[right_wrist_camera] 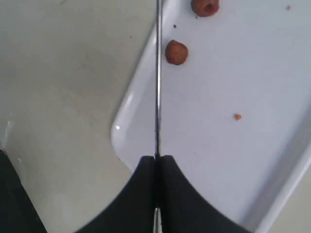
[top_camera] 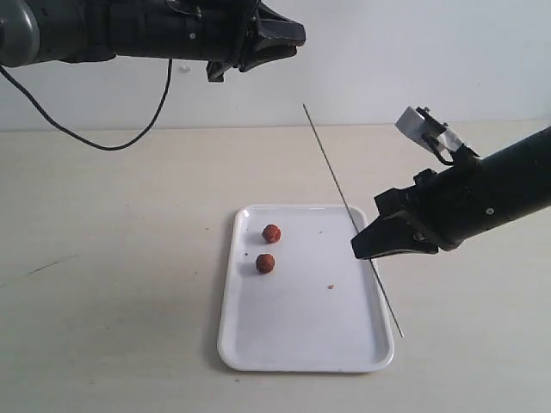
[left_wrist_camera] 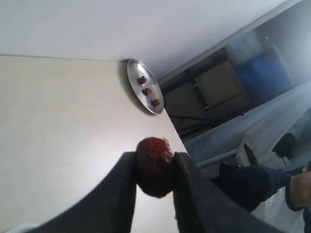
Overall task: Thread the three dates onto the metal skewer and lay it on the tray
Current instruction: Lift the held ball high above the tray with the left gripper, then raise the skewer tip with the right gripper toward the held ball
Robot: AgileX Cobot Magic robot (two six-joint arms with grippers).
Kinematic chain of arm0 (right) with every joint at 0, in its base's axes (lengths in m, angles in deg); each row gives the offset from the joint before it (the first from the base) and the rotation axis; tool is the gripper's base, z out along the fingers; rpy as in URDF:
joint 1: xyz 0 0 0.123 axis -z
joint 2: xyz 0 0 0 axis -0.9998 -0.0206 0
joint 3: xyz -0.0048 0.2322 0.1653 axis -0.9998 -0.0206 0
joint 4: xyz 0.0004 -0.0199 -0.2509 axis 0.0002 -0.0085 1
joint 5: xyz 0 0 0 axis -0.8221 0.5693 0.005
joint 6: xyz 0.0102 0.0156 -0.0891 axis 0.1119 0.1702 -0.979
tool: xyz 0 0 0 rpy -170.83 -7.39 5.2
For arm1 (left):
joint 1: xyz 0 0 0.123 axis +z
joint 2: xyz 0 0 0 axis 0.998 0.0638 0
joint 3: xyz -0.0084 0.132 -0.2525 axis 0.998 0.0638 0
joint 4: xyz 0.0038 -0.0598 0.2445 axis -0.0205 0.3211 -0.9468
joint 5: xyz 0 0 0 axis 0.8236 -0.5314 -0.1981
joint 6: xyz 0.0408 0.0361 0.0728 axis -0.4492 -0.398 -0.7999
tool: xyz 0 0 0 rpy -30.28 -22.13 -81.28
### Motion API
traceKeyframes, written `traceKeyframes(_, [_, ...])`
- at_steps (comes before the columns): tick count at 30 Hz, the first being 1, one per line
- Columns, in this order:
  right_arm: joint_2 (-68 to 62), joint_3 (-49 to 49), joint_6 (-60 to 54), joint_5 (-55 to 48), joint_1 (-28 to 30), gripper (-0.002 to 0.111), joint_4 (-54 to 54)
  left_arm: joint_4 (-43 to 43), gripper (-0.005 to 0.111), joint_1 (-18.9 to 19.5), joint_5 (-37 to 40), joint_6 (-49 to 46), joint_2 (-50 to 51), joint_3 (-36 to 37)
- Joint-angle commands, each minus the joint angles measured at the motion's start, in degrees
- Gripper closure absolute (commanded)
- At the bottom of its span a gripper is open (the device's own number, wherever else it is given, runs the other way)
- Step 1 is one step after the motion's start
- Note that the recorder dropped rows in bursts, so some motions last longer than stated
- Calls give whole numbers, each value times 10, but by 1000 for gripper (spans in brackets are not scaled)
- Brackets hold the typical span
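Observation:
My left gripper point(left_wrist_camera: 154, 171) is shut on one reddish-brown date point(left_wrist_camera: 154, 162). In the exterior view it hangs high at the back point(top_camera: 294, 40), and the date does not show there. Two more dates point(top_camera: 271, 232) point(top_camera: 266, 263) lie on the far left part of the white tray point(top_camera: 225, 331). My right gripper point(top_camera: 357, 249) is shut on the thin metal skewer point(top_camera: 331, 172) above the tray's right rim. The skewer slants, with its far end raised toward the back wall. The right wrist view shows the skewer point(right_wrist_camera: 157, 73) leaving the closed jaws point(right_wrist_camera: 157, 160), with both dates point(right_wrist_camera: 176, 52) point(right_wrist_camera: 204, 6) beside it.
A tiny red crumb point(top_camera: 330, 286) lies on the tray. A black cable point(top_camera: 103, 142) hangs from the left arm above the beige table. In the left wrist view, a small round metal dish point(left_wrist_camera: 138, 90) with three reddish lumps sits at the table's far edge.

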Motion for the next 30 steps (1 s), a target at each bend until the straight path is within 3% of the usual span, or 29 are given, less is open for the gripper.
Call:
traceKeyframes(1, [2, -31, -94, 1, 3, 108, -69, 19, 80, 1, -9, 38, 21, 1])
traceKeyframes(11, [-2, -51, -127, 14, 3, 108, -94, 55, 80, 6, -10, 41, 51, 1])
traceKeyframes(21, [-2, -51, -142, 24, 3, 108, -122, -10, 80, 4, 6, 20, 51, 1])
traceKeyframes(30, [-2, -51, -142, 24, 3, 108, -121, -15, 80, 4, 20, 3, 52, 1])
